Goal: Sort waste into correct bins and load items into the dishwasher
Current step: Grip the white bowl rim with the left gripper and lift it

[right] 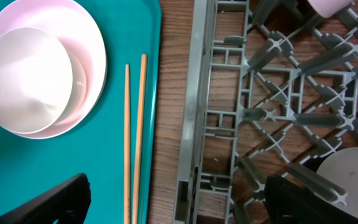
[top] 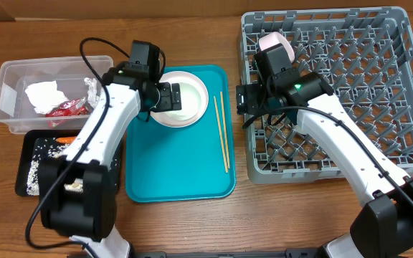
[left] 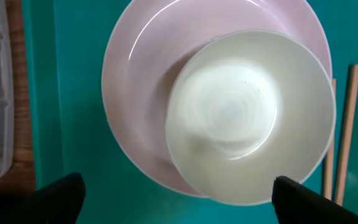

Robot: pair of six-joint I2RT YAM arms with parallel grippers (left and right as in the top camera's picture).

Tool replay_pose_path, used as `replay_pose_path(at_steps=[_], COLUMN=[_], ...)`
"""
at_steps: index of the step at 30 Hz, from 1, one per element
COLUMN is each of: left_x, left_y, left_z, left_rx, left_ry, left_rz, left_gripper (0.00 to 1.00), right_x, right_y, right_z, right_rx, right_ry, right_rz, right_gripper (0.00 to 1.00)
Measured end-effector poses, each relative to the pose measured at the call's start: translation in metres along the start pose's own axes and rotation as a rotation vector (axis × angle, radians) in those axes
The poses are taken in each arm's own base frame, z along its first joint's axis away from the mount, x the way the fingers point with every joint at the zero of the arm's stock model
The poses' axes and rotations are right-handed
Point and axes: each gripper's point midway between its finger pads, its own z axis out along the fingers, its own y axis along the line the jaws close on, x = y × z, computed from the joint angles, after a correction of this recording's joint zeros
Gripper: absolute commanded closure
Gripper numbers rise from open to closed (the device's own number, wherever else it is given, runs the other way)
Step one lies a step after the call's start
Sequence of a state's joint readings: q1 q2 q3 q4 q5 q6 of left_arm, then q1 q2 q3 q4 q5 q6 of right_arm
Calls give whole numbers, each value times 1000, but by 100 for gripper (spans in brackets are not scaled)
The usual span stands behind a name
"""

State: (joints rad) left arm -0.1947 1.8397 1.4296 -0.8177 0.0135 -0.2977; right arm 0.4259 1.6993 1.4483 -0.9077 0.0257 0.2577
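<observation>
Left gripper [left: 179, 200] spread wide, empty, over bowl [left: 247, 118] nested in plate [left: 135, 93] on teal tray [top: 178, 179] | right gripper [right: 182, 202] spread wide, empty, above dish rack [right: 194, 112] left rim | chopsticks [right: 135, 137] lie clear between plate and tray edge

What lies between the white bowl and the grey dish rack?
The wooden chopsticks on the teal tray, then bare table, clearest in the right wrist view.
</observation>
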Motion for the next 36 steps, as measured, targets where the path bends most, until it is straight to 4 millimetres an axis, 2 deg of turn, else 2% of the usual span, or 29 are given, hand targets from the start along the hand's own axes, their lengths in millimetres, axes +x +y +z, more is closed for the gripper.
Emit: replay_pose_path(at_steps=[4,7,11,18,20,21,22,28,32,36], left_x=[-3,-5,0,1,0,0,-1,0,1,-11], left_y=[-1,-2,-3,-4,-4,-4,-4,-5,-5,-9], left_z=[21,35,48,55,55,55,55,54,47,22], left_rx=[-2,4,10,16,17,17,17,20,15,11], left_ry=[7,9,35,43,40,39,38,41,66,77], left_rz=[-8,-15,-19,-24,-26,-25,-26,-23,-24,-24], left_gripper=[12,14,26,60,78,92,96,96,96,96], right_x=[0,0,0,0,0,0,0,0,-1,-2], right_y=[0,0,0,0,0,0,0,0,0,1], right_z=[0,0,0,0,0,0,0,0,0,0], right_rx=[0,0,1,0,0,0,0,0,-2,-4], right_ry=[0,0,1,0,0,0,0,-1,-5,-10], right_rz=[0,0,0,0,2,0,1,0,0,0], right_gripper=[8,7,7,5,3,3,3,2,1,1])
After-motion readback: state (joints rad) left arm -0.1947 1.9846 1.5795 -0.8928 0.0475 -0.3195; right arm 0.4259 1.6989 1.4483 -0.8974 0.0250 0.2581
